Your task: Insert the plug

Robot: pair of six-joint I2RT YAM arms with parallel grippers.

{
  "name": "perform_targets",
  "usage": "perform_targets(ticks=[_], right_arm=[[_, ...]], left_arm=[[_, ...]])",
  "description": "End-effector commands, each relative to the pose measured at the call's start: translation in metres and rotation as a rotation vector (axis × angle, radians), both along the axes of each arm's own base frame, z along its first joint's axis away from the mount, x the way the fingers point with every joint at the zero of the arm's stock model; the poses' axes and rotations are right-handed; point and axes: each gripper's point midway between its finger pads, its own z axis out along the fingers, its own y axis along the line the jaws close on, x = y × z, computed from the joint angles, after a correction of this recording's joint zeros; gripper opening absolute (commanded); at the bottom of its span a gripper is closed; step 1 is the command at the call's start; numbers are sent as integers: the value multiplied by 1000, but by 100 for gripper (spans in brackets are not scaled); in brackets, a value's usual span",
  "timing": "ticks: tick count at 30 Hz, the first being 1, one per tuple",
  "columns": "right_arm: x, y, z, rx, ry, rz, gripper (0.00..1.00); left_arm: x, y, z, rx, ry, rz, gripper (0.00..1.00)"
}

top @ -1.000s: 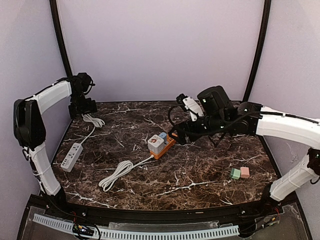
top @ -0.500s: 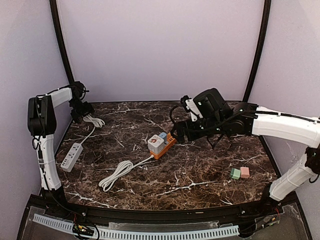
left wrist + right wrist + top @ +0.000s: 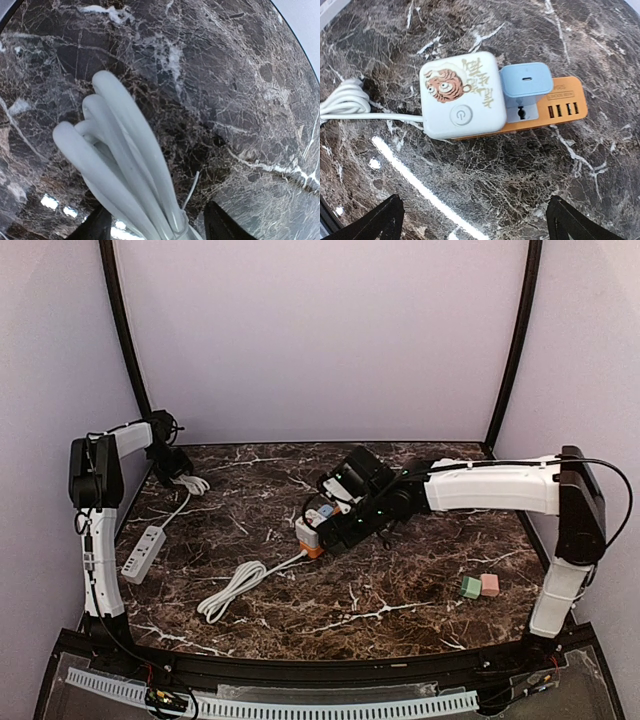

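An orange power strip (image 3: 560,107) lies mid-table, carrying a white tiger-print block (image 3: 460,95) and a light-blue charger (image 3: 526,82); it also shows in the top view (image 3: 314,549). My right gripper (image 3: 477,222) hovers just above it, open and empty, its fingertips (image 3: 385,220) wide apart; from above this gripper (image 3: 335,523) covers much of the strip. My left gripper (image 3: 157,227) is open at the back left, its fingers either side of a tied white cable bundle (image 3: 120,165), not closed on it. From above the left gripper (image 3: 168,465) is over that bundle (image 3: 192,483). I see no plug prongs.
A white power strip (image 3: 143,553) lies near the left edge, its cable running back to the bundle. The orange strip's white cable (image 3: 235,587) is coiled front-left of it. A green block (image 3: 470,587) and a pink block (image 3: 490,584) sit front right.
My right arm has swung left and down, bringing its gripper over the orange strip. My left gripper has moved down closer to the cable bundle at the back left.
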Motion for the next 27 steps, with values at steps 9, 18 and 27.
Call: perform_targets(ticks=[9, 18, 27], right_arm=[[-4, 31, -41, -68, 52, 193, 94], [-1, 46, -67, -40, 80, 205, 83], [29, 38, -86, -15, 12, 70, 76]], left_arm=[[9, -10, -1, -63, -35, -28, 24], [-1, -16, 9, -86, -25, -49, 18], [-17, -48, 39, -84, -37, -132, 17]])
